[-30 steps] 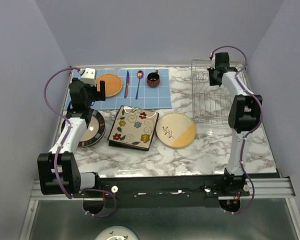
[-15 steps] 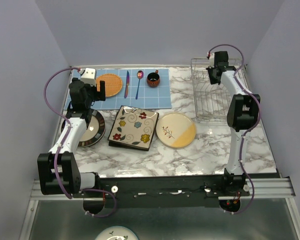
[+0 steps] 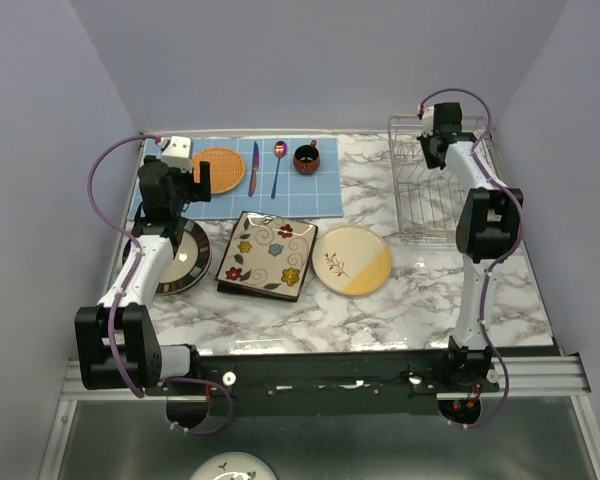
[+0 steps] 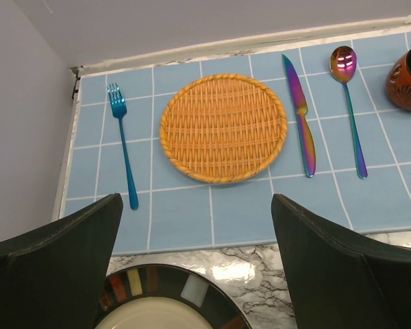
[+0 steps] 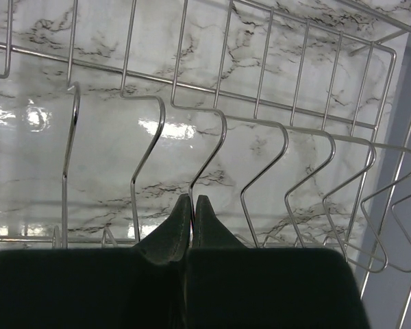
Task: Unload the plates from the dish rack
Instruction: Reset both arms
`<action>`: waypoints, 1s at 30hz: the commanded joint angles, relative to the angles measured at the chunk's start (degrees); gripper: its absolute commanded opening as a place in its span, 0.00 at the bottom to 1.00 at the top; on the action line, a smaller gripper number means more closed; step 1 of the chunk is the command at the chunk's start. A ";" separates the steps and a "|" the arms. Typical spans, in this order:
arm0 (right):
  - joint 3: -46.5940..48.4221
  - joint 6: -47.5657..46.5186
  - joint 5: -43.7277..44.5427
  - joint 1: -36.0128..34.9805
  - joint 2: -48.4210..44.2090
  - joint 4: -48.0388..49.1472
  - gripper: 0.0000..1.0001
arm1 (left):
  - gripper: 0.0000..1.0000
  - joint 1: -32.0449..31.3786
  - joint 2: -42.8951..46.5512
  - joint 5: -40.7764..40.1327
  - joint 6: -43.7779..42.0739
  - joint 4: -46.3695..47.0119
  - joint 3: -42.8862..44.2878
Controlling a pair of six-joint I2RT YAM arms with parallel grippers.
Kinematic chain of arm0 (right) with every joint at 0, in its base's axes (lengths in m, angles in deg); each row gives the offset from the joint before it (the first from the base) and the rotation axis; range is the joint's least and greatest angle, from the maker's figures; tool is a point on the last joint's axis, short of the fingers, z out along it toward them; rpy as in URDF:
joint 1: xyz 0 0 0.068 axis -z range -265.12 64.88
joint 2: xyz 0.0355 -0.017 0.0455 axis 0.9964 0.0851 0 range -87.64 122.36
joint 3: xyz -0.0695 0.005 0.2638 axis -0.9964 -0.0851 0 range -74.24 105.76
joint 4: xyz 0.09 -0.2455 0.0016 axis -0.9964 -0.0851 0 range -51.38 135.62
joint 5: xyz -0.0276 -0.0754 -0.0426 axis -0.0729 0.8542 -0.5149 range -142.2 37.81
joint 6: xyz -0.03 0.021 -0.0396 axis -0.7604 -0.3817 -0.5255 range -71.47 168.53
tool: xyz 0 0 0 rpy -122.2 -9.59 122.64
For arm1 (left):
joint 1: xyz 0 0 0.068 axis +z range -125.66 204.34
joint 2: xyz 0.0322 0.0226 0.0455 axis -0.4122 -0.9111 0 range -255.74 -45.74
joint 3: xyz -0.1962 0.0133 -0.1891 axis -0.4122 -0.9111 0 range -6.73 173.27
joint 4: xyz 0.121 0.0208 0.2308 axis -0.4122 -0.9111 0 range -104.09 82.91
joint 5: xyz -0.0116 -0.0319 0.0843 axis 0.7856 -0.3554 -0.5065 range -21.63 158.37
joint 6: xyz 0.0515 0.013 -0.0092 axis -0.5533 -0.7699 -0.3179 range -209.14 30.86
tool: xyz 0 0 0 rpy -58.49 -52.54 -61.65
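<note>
the silver wire rack (image 3: 432, 190) is set far right; the right gripper (image 5: 192, 200) is pressed together over its wires. left of it are laid a cream plate (image 3: 351, 260), a flowered plate (image 3: 267, 255) and a striped plate (image 3: 180, 258), the last beneath the left arm, its gripper (image 4: 197, 205) spread.

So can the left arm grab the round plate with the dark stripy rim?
Probably yes. The left gripper hangs open just past the round, dark stripe-rimmed plate, with nothing between them. It lies flat on the marble table, so pinching its edge could be tricky.
</note>
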 commanded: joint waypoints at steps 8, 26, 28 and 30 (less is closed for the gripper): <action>0.84 -0.60 4.57 2.10 -1.55 4.79 0.22 | 0.99 -0.18 0.41 -1.75 -0.54 1.72 -0.23; 0.32 8.10 -5.97 2.10 -12.62 -1.71 0.54 | 0.99 -0.18 0.76 -1.49 -0.37 1.89 -0.40; -1.00 10.91 -7.03 2.10 -15.25 -1.97 0.61 | 0.99 -0.27 0.85 -1.66 -0.02 2.15 -0.40; -1.27 13.62 -10.27 2.10 -18.77 -3.90 0.71 | 0.99 -0.26 1.02 -1.66 0.16 2.33 -0.40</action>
